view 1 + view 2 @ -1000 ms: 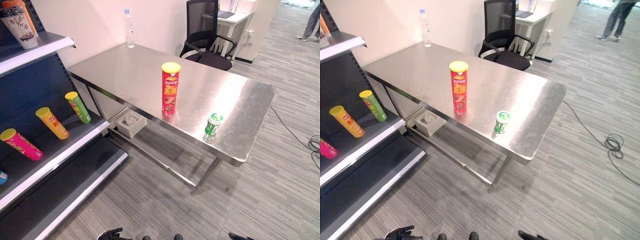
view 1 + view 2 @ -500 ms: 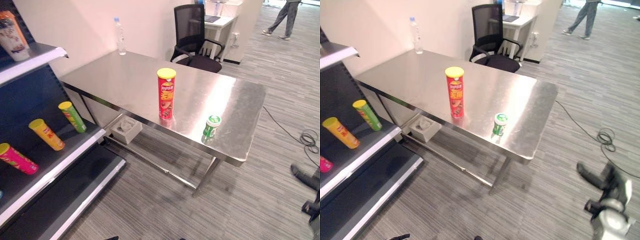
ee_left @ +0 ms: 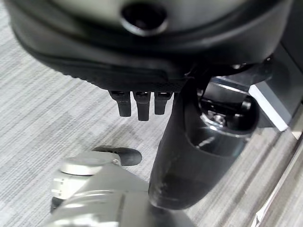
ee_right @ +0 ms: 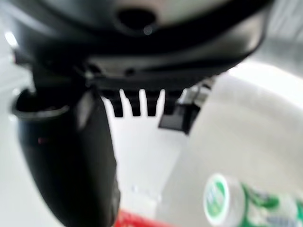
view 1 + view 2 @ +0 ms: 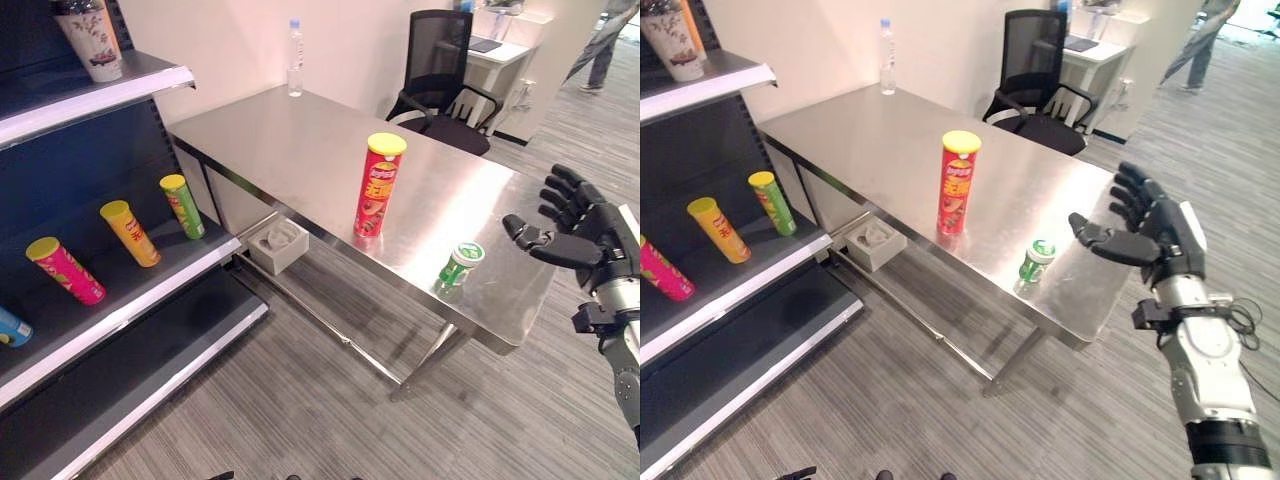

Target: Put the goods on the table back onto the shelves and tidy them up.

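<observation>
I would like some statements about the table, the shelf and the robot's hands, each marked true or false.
1. The red chip can stands upright on the steel table. True.
2. The small green can lies on the shelf. False: it stands on the table, near its front edge.
3. The right hand is open and holds nothing. True.
4. The right hand grips the red chip can. False: it is raised beside the table's end, apart from both cans.
5. Three chip cans, green, yellow and pink, lie on the middle shelf. True.
</observation>
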Robot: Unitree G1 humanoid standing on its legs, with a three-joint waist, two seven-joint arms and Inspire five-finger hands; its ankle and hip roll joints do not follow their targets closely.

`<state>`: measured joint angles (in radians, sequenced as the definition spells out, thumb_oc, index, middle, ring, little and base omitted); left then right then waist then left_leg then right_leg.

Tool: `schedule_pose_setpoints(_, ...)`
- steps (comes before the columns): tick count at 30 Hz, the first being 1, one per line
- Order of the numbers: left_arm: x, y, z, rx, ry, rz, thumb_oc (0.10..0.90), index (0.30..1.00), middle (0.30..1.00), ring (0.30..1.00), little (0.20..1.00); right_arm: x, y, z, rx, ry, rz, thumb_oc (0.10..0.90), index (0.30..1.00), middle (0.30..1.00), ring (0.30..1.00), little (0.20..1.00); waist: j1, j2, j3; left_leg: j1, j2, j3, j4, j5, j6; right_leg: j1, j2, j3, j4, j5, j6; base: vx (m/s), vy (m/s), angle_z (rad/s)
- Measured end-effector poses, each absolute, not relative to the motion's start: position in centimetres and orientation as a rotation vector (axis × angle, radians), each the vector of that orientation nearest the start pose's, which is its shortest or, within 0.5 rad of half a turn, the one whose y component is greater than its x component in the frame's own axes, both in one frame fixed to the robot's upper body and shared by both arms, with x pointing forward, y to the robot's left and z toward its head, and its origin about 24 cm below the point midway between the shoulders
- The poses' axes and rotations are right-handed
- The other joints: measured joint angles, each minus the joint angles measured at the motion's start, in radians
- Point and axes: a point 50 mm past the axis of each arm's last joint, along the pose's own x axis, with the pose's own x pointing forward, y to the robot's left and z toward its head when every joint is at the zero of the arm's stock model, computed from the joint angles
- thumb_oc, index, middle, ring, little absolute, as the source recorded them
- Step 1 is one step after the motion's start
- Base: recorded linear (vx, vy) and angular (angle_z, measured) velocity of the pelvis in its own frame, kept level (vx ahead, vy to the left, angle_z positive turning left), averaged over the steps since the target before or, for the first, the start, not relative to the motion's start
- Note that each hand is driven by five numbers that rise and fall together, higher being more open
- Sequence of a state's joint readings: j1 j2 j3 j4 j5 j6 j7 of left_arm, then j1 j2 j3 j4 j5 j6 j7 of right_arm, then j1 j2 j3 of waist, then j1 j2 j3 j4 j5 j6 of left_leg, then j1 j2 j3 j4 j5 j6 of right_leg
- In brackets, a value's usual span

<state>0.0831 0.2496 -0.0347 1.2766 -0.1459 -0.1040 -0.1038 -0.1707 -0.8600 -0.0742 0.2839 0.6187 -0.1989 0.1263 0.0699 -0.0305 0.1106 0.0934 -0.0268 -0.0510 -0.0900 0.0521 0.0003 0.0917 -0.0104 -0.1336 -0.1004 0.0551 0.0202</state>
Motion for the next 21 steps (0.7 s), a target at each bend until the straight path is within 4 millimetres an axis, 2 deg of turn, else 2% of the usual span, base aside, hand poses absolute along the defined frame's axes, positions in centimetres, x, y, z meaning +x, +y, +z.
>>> schedule_pose_setpoints(1, 5.3, 24.6, -16.4, 0.057, 1.241, 0.142, 0.800, 0.900, 0.900, 0.900, 0.900, 28.0, -32.8, 13.6, -0.297, -0.120, -0.042, 0.800, 0.900, 0.900, 0.900, 0.900, 0.000, -0.002, 0.001, -0.002, -0.001, -0.002, 0.000, 0.000, -0.001, -0.002, -0.001, -0.002, 0.000, 0.000, 0.000, 0.00, -0.008, 0.07)
schedule_pose_setpoints(7, 5.5, 24.6, -16.3, 0.057, 1.232, 0.140, 0.800, 0.900, 0.900, 0.900, 0.900, 28.1, -32.5, 11.1, -0.394, 0.017, 0.009, 0.800, 0.900, 0.900, 0.900, 0.900, 0.010, -0.005, 0.004, -0.013, -0.005, -0.021, 0.000, 0.003, -0.004, -0.004, -0.005, -0.026, 0.000, -0.004, 0.006, 0.00, -0.008, 0.10)
schedule_pose_setpoints(20, 5.6, 24.6, -16.3, 0.058, 1.228, 0.140, 0.800, 0.900, 0.900, 0.900, 0.900, 27.6, -32.9, 10.6, -0.479, 0.055, 0.005, 0.800, 0.900, 0.900, 0.900, 0.900, 0.000, -0.004, 0.006, -0.030, -0.007, -0.043, 0.000, 0.006, -0.006, -0.014, -0.008, -0.050, -0.001, -0.009, 0.012, 0.01, -0.004, 0.05)
schedule_pose_setpoints(21, 5.7, 24.6, -16.3, 0.059, 1.227, 0.139, 0.800, 0.900, 0.900, 0.900, 0.900, 27.6, -32.9, 10.6, -0.482, 0.056, 0.005, 0.568, 0.552, 0.552, 0.552, 0.552, -0.001, -0.004, 0.006, -0.030, -0.007, -0.043, 0.000, 0.006, -0.006, -0.014, -0.008, -0.050, -0.001, -0.009, 0.012, 0.00, 0.000, 0.00)
